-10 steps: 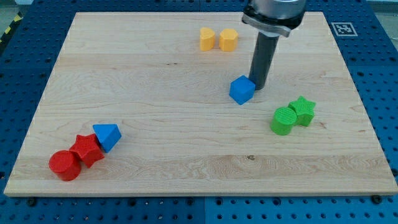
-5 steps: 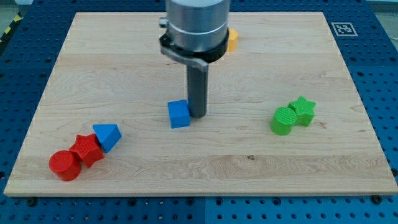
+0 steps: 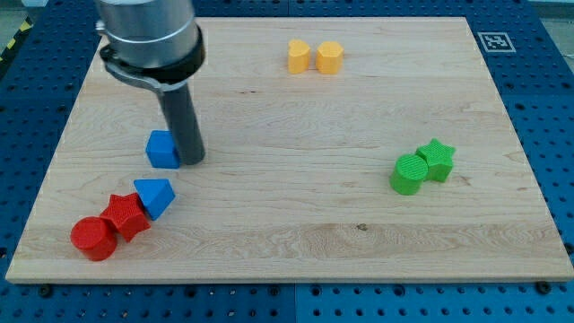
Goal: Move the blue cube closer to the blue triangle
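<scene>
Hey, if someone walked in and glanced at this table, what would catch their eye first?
Probably the thick dark rod at the view's upper left, my tip pressed against the right side of the small blue cube. Just below sits the blue triangle, touching a red star-shaped block.
</scene>
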Motion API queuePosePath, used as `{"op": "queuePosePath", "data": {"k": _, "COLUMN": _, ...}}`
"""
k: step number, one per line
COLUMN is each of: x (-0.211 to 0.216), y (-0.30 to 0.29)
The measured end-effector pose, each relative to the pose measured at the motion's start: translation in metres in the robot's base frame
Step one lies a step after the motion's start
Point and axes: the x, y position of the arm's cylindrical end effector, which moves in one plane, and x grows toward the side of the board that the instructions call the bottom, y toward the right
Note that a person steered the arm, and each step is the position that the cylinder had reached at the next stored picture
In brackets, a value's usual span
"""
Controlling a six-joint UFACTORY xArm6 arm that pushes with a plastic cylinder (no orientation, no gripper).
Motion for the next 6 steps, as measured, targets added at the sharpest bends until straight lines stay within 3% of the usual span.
{"op": "queuePosePath", "data": {"k": 2, "x": -0.038, "y": -0.02}}
{"op": "queuePosePath", "data": {"k": 4, "x": -0.045, "y": -0.071}}
{"op": "queuePosePath", "data": {"k": 6, "x": -0.045, "y": -0.084}}
